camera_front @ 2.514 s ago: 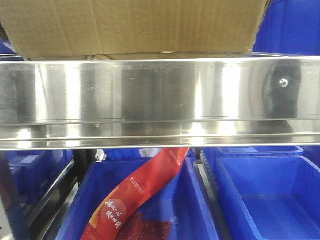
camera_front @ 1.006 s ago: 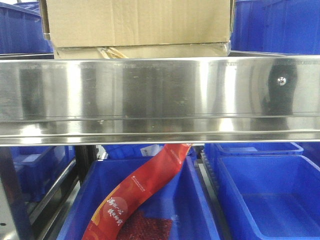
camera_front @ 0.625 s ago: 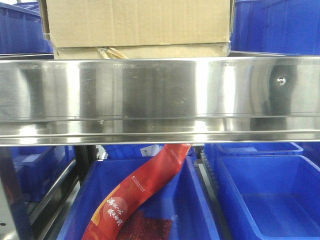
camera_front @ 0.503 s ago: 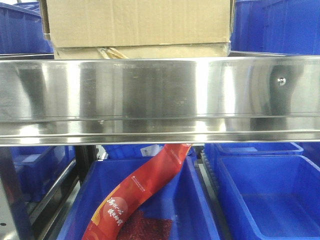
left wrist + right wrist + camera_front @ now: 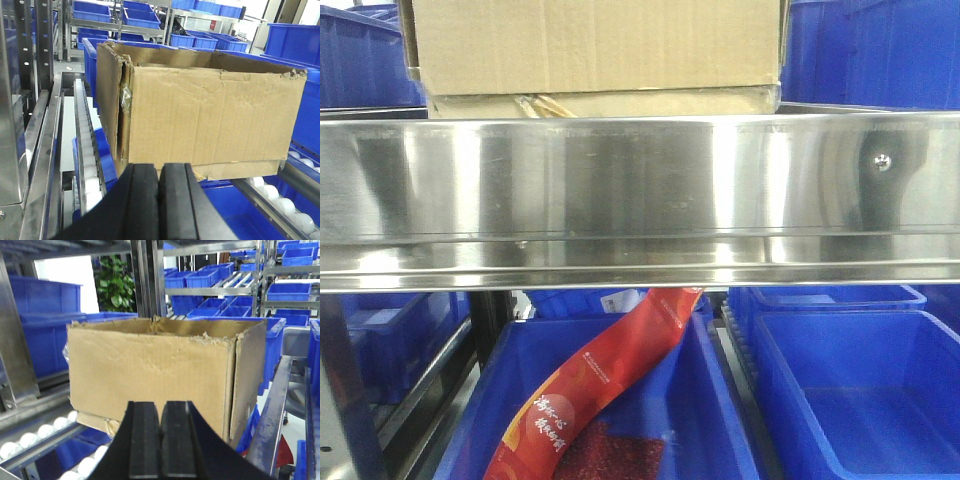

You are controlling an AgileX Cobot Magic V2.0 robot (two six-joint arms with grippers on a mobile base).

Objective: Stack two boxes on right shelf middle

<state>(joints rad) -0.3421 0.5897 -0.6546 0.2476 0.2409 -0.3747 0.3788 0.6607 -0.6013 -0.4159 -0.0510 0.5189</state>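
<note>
Resting on the shelf near its front edge, the tall box [image 5: 595,45] stands free; left gripper [image 5: 159,200] and right gripper [image 5: 160,440] are fully closed, empty.

Tall box [image 5: 595,45] top cropped

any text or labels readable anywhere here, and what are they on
Red plastic packet hanging into the blue bin below the steel shelf rail: a gold logo line and large white Chinese characters, too blurred to read.
Small white label behind the packet: too small to read.
Tall brown cardboard box: no print visible on it in any view.
</note>
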